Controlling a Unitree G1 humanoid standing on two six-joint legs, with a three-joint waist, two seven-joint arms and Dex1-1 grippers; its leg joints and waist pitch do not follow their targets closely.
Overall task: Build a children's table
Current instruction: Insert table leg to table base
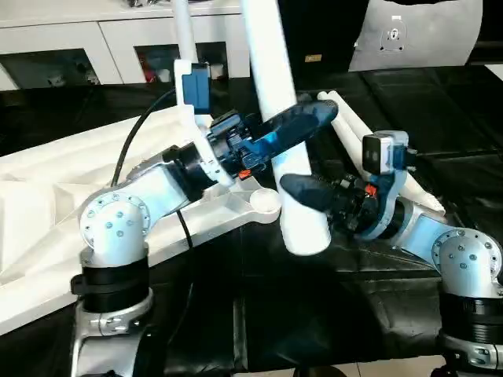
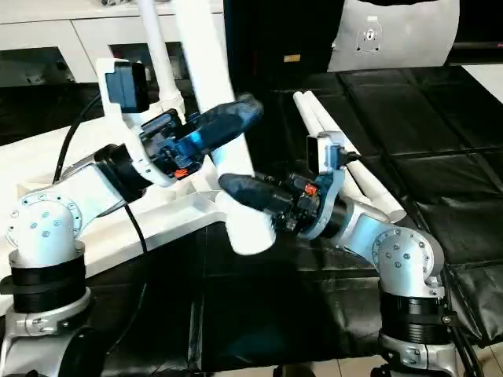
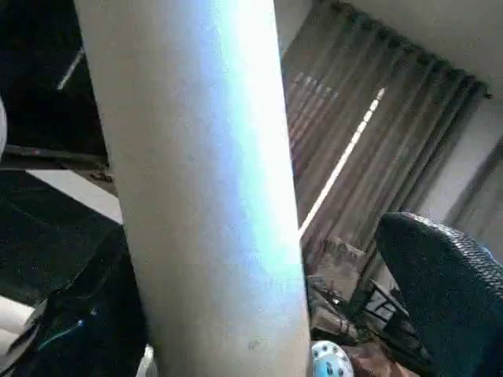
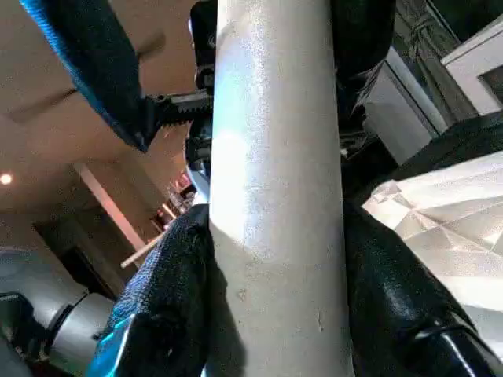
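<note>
White tube leg (image 4: 275,196) clamped between right claw (image 1: 302,191) fingers (image 4: 169,298); left claw (image 1: 302,119) agape.

Silver jointed forearms (image 1: 118,224) with screw-ringed elbows, black cables, and black-fingered left claw (image 1: 302,118).
</note>
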